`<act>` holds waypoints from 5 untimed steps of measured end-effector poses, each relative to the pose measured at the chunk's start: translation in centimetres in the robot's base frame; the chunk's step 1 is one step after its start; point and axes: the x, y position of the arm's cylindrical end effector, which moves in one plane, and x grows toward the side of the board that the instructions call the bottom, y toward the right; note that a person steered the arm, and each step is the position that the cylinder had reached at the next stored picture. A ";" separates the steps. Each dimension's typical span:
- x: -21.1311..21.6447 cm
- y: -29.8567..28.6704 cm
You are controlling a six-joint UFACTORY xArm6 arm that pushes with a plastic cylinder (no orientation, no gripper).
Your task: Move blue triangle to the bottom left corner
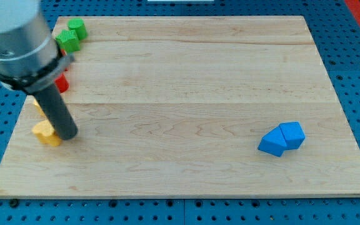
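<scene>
Two blue blocks touch each other at the view's lower right: a triangular one on the left and a more angular one on its right. My tip rests on the board at the view's left, far from the blue blocks. It touches a yellow block just to its left.
The wooden board lies on a blue perforated table. Two green blocks sit at the top left corner. A red block shows partly behind the arm, and another yellow piece sits behind the rod.
</scene>
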 end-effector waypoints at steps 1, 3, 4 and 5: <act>0.3 -0.2; -2.7 21.5; -3.6 35.3; -3.2 40.9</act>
